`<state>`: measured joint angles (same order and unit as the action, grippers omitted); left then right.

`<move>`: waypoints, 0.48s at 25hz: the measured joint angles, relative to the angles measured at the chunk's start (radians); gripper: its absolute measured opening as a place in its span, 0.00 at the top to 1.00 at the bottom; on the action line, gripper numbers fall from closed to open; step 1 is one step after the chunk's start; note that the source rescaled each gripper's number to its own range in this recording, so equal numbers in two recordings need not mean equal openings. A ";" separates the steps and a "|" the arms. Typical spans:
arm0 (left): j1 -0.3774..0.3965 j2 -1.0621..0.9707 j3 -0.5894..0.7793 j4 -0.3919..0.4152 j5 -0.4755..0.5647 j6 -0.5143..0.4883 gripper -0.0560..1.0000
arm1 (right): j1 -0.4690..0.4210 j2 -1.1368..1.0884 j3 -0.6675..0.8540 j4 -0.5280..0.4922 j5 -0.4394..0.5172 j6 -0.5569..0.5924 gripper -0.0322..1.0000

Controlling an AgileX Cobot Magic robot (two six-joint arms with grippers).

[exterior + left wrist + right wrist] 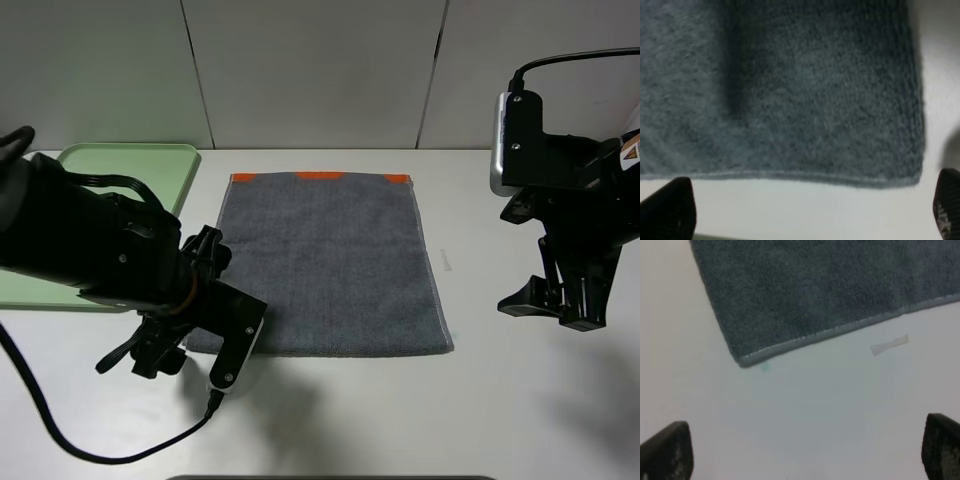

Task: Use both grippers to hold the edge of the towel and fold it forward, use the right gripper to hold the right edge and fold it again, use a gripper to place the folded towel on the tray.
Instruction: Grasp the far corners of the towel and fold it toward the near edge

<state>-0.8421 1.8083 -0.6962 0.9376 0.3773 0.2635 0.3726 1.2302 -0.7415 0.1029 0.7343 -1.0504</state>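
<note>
At the nearest part of the white bench (400, 420), a black cable (60, 430) is seen curving away from the left arm. The left gripper (807, 215) is held at the near left corner of the towel (330, 260). In the left wrist view its two black fingertips (667, 210) are spread wide, with nothing between them but bare bench and the hemmed near edge of the cloth. Whether the fingertips touch the bench cannot be told.

The towel is laid flat in the middle of the bench, dark grey face up, and is not gripped by either arm. Its near edge is finished with a thin pale hem. Along its far edge, orange patches (320, 177) are shown at the middle and at both corners.

The right gripper (802, 450) is held above bare bench to the right of the towel, clear of the cloth. Its jaws are likewise spread wide and nothing is held. In the right wrist view a corner of the towel is seen beyond the fingertips, and a small strip of pale tape (889, 345) is stuck to the bench just beside the towel's edge.

Farther back on the left, the pale green tray (150, 160) is set flat on the bench, apart from the towel, and is partly hidden by the left arm. A pale panelled wall (320, 70) is seen behind the bench.
</note>
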 joint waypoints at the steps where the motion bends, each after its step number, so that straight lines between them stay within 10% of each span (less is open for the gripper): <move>1: 0.000 0.008 0.000 0.005 -0.008 -0.008 0.05 | 0.000 0.000 0.000 0.000 0.000 0.000 0.00; 12: 0.000 0.034 -0.003 0.025 -0.038 -0.024 0.05 | 0.000 0.100 0.000 0.000 -0.036 0.000 0.00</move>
<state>-0.8421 1.8425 -0.6991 0.9630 0.3396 0.2394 0.3726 1.3299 -0.7415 0.1029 0.6987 -1.0504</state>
